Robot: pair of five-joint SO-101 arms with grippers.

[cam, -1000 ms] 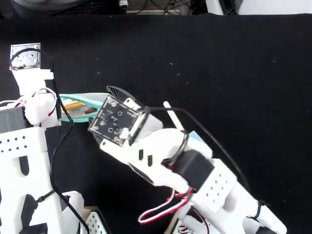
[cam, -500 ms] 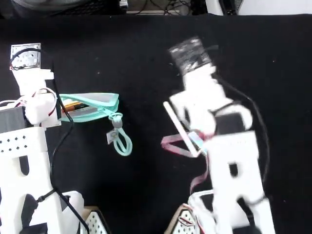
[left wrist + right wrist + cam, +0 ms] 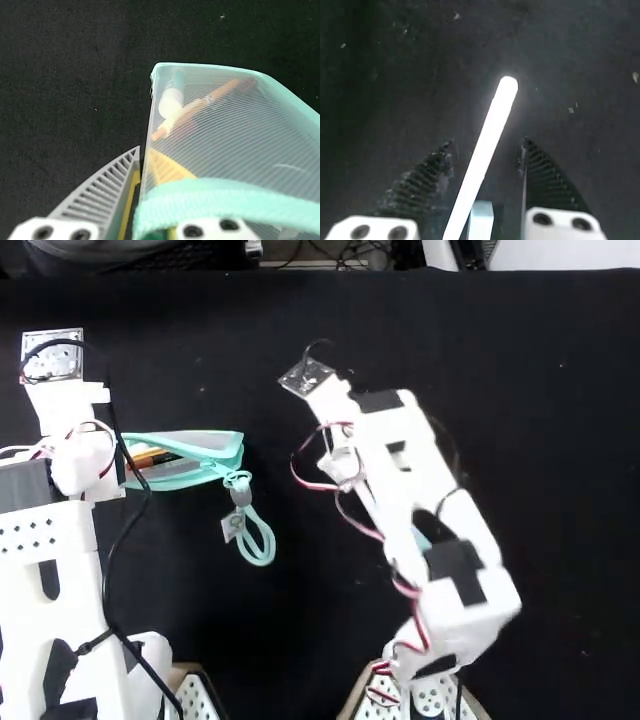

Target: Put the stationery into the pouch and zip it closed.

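A translucent mint pouch [image 3: 200, 468] is held up by the left gripper, strap [image 3: 252, 532] looped beside it. An orange pencil [image 3: 200, 106] is contained (something yellow too); a white stick [image 3: 485, 150] is seen outside.

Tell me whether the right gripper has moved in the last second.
Yes. In the high view its arm has swung right, away from the pouch, which stayed put. The right gripper now straddles the white pen.

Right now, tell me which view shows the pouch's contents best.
Left wrist view: the orange pencil shows through the pouch wall. The high view catches an orange sliver inside it; the right wrist view faces a white stick instead.
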